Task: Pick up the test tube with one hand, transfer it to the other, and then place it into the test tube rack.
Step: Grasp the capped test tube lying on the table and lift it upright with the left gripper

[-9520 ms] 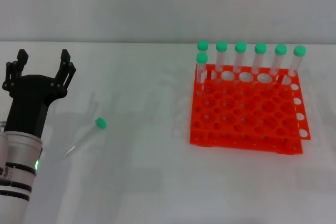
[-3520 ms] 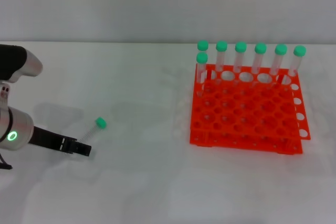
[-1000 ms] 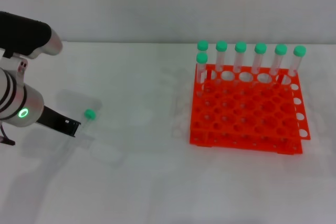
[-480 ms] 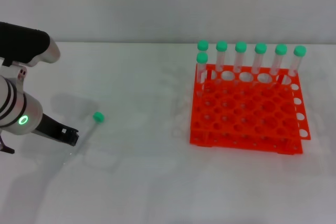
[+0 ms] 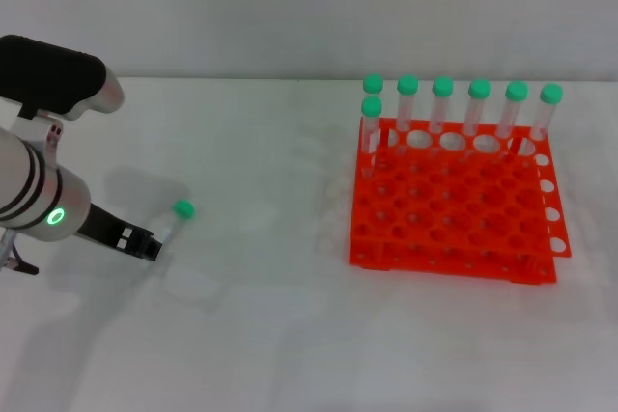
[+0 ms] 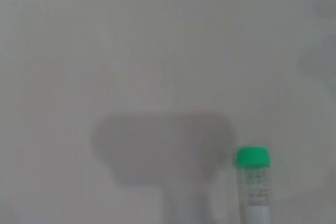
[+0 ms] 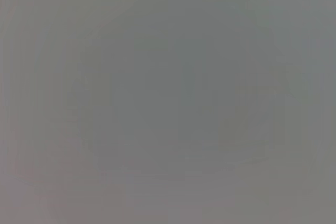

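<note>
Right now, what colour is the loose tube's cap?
Green; the test tube shows best in the left wrist view.

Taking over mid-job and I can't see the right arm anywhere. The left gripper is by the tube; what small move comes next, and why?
Probably open the left gripper a little wider, then close it on the test tube. It appears half open beside the test tube, green cap pointing away. The grasp comes first, and the test tube rack already holds seven capped tubes along its back, so there is no rush toward it.

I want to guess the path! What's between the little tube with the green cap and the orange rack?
Nothing: the head view shows only bare white table between the green-capped tube and orange rack.
</note>
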Robot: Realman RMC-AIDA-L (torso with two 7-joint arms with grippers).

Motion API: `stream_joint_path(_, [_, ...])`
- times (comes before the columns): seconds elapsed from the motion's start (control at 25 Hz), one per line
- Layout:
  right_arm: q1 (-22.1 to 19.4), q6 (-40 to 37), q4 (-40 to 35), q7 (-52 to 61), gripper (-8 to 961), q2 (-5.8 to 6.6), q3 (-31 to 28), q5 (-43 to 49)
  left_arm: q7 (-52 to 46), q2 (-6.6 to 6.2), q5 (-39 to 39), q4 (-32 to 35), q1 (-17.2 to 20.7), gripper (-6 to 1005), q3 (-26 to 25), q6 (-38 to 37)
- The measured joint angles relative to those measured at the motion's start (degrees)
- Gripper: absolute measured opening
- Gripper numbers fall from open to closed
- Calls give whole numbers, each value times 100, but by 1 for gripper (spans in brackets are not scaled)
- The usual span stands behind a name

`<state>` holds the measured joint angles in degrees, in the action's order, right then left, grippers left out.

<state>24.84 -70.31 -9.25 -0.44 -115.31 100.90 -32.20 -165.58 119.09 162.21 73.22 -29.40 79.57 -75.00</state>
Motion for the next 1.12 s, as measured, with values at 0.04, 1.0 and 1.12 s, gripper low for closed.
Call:
stream_joint_path(0.04, [-4, 0, 0, 0, 886, 0, 2, 0, 1, 0, -4, -5, -4, 520, 0, 13])
stream_joint_path(1.0, [3, 0, 20, 0, 886, 0, 8, -4, -14, 9, 0, -319, 38, 502, 33, 216])
stream_joint_path(1.12, [1, 0, 20, 0, 886, 0, 8, -9, 11, 8, -5, -340, 29, 433, 26, 163])
